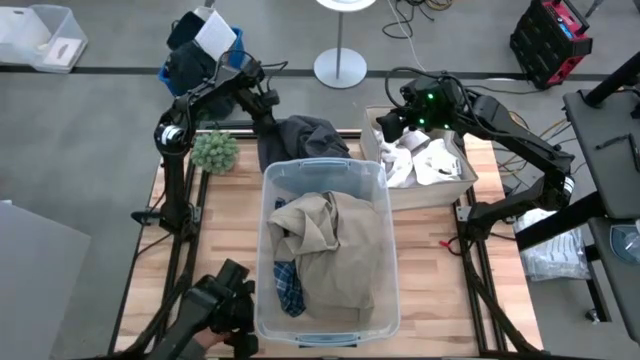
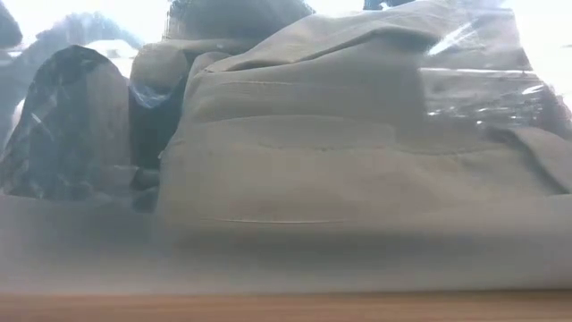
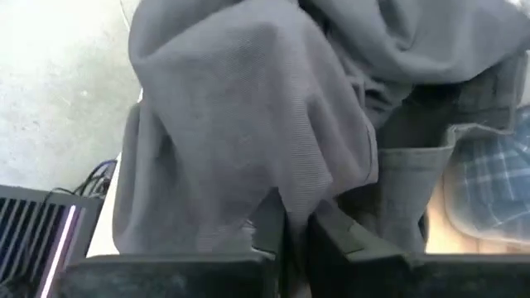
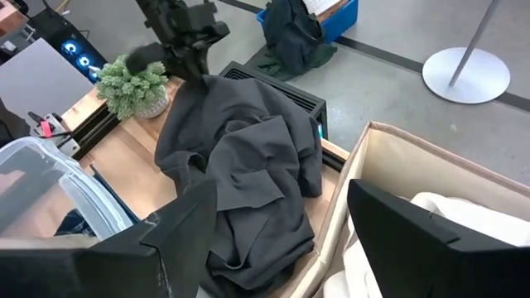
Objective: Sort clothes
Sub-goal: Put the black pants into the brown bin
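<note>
The dark grey piece (image 1: 305, 135) lies bunched at the table's far edge, behind the clear bin (image 1: 325, 168). My left gripper (image 1: 268, 122) is shut on its left end; this also shows in the right wrist view (image 4: 192, 62). The bin holds the tan khaki piece (image 1: 325, 240) and the blue-and-white plaid shirt (image 1: 288, 285). My right gripper (image 4: 281, 240) is open and empty over the left wall of the beige box (image 1: 465, 185), which holds small white pieces (image 1: 425, 160). My left gripper pinches a bunched fold of the dark grey piece (image 3: 273, 207) between its two fingers, at the piece's end nearest the plant. The fingers come from above, slanting down. The held end is raised; the rest (image 4: 240, 182) trails slack onto the table's far edge.
A small green plant (image 1: 214, 150) stands at the table's far left, close to my left arm. A dark bundle with a blue bag (image 1: 200, 55) sits on the floor beyond. A black vented case (image 4: 277, 87) stands behind the grey piece. The low view shows the bin's tan and darker contents (image 2: 357, 161).
</note>
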Robot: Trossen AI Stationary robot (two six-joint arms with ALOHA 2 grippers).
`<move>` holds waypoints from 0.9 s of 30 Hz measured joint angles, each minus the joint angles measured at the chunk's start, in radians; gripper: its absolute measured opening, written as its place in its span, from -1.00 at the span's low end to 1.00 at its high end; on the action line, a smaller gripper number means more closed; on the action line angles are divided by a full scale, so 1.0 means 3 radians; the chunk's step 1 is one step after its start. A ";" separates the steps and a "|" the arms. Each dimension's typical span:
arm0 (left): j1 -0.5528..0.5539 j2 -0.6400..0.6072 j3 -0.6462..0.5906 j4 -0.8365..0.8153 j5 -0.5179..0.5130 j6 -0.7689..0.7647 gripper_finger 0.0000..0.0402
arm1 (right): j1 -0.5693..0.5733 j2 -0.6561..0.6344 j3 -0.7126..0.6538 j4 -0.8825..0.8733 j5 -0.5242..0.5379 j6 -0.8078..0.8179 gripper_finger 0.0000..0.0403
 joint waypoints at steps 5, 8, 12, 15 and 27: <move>0.0004 -0.0161 0.0000 -0.0111 0.0492 0.0043 -0.99 | 0.0000 0.0000 0.0000 0.0001 0.0001 -0.0009 0.29; -0.0002 -0.0365 0.0006 -0.0115 0.0624 0.0064 -1.00 | 0.0000 0.0000 0.0000 0.0001 0.0002 -0.0025 0.29; -0.0017 -0.0650 0.0006 -0.0081 0.0626 0.0067 -1.00 | 0.0000 0.0001 0.0000 0.0009 0.0002 -0.0063 0.32; -0.0022 -0.0882 0.0008 -0.0080 0.0666 0.0031 -1.00 | 0.0000 0.0003 0.0000 0.0114 0.0002 -0.0106 0.34; -0.0048 -0.1740 0.0298 0.0561 0.0651 -0.0674 -1.00 | 0.0002 0.0313 0.0433 0.0531 -0.0190 -0.0302 0.35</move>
